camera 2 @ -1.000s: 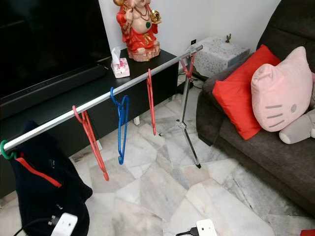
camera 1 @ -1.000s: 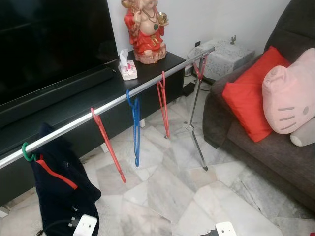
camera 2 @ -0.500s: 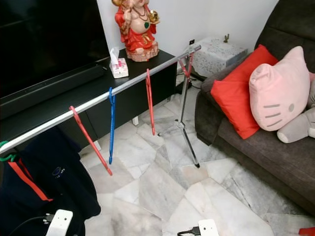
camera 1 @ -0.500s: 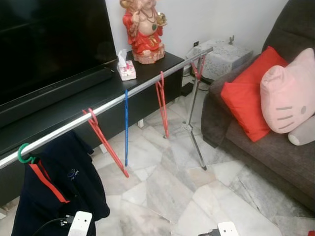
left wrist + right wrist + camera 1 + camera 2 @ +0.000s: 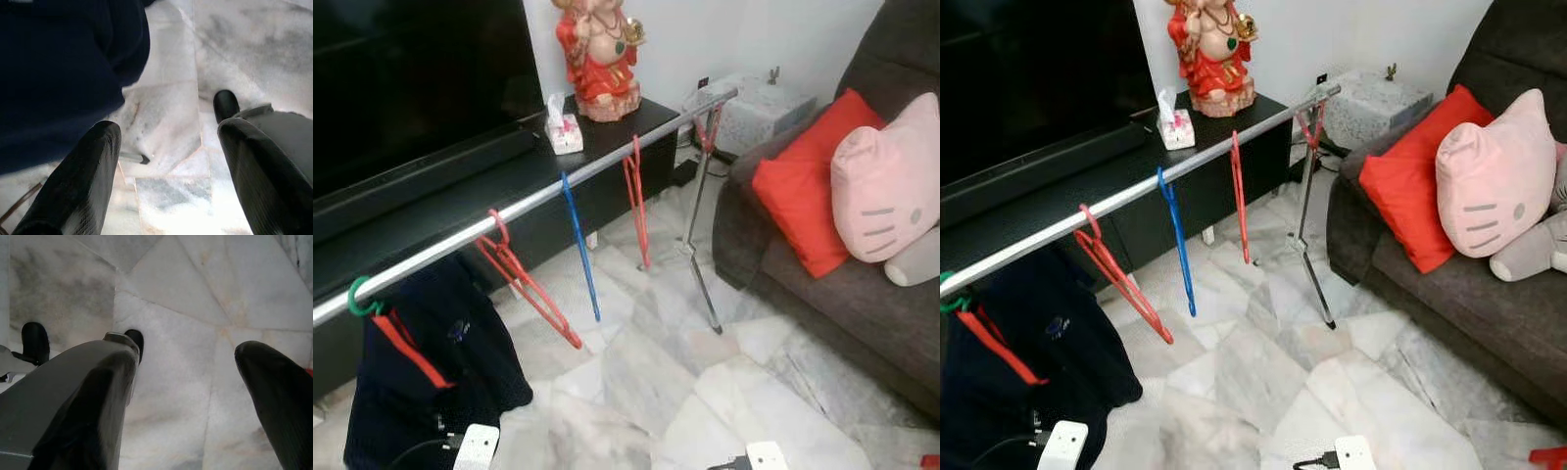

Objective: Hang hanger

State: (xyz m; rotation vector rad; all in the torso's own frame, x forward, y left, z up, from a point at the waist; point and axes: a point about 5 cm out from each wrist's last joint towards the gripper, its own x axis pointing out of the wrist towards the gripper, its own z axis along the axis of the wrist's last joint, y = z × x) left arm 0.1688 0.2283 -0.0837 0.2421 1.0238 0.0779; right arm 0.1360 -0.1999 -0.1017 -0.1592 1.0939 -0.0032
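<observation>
Marble floor (image 5: 646, 382) fills the lower half of the head views, with a dark TV cabinet (image 5: 460, 196) across the upper left and a grey sofa (image 5: 1449, 294) with a red cushion (image 5: 800, 191) and a pink plush pillow (image 5: 884, 186) on the right. A silver rail (image 5: 558, 186) runs diagonally from the left edge up to the upper middle of the frame. On it hang a green-hooked hanger (image 5: 360, 297) carrying a dark jacket (image 5: 435, 377) at lower left, then a red hanger (image 5: 524, 284), a blue hanger (image 5: 580, 245) and a second red hanger (image 5: 636, 201) farther up the rail.

The left gripper (image 5: 166, 161) points down at the floor beside the jacket's hem, its two black fingers (image 5: 83, 181) spread apart and holding nothing. The right gripper (image 5: 195, 396) likewise faces bare marble with its fingers wide apart and empty.

Judged from this, the hanging step can't be called done: the jacket's hanger was already hooked on the rail earlier, and both grippers are free of it. Whatever is left to hang, the arms should move without brushing the jacket or the neighbouring red hanger, which hangs tilted.
</observation>
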